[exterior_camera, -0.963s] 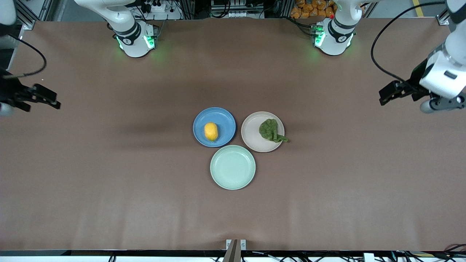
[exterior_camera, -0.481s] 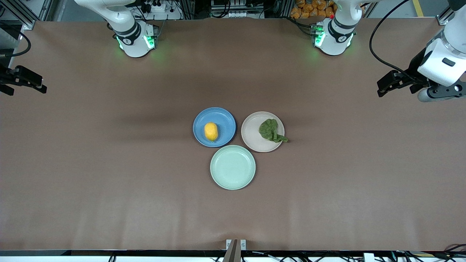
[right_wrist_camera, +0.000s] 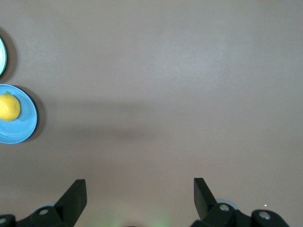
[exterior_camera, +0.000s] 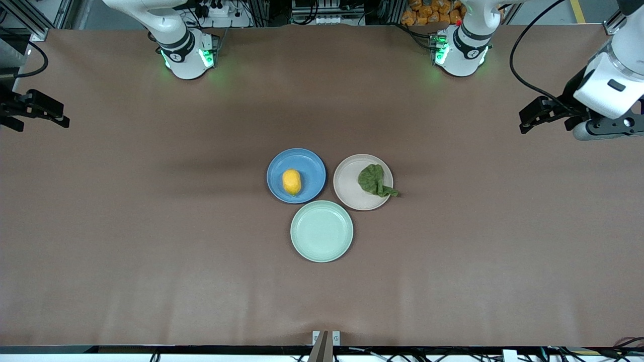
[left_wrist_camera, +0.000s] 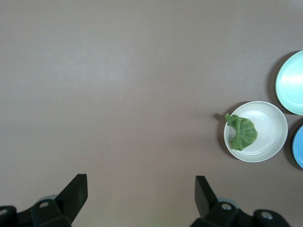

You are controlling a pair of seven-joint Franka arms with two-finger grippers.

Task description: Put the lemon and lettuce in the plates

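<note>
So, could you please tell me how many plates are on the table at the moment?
3. The blue plate holds the lemon; the beige plate beside it, toward the left arm's end, holds the lettuce; the mint-green plate, nearest the front camera, holds nothing. None appears hidden.

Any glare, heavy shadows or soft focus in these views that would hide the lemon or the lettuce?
Front view: even light, faint arm shadows on the table, lemon and lettuce crisp. Left wrist view: slightly soft, beige plate looks washed out. Right wrist view: soft, a broad faint shadow band, lemon cut by the picture's edge.
</note>
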